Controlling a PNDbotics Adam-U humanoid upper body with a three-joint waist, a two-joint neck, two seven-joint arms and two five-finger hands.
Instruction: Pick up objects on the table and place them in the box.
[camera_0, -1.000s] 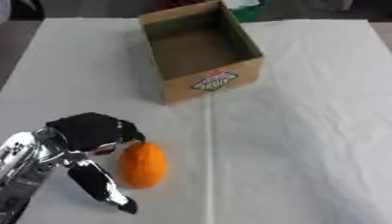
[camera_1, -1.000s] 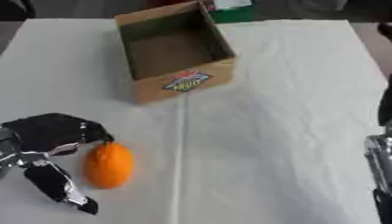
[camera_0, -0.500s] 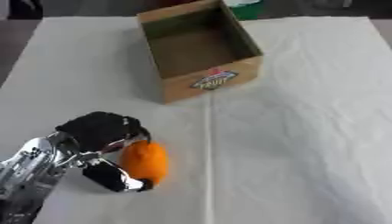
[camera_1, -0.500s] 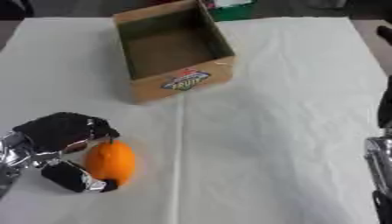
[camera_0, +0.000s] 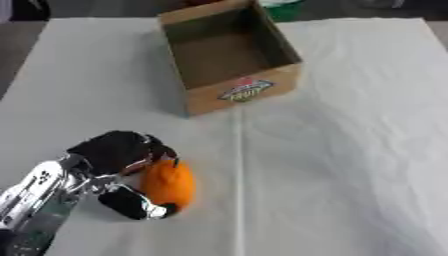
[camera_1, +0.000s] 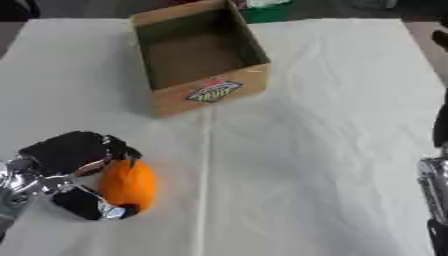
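Observation:
An orange lies on the white cloth at the lower left. My left hand is wrapped around its left side, fingers above it and the thumb curled under its near end. The open cardboard box stands at the back centre, empty inside, a printed label on its near wall. At the right edge of the right eye view, a part of my right arm shows; part of the hand is in sight too.
A white cloth covers the table, with a straight crease running from the box toward me. Something green sits behind the box at the far edge.
My left hand has moved in against the orange and its fingers and thumb have curled round it. The orange has stayed about where it was.

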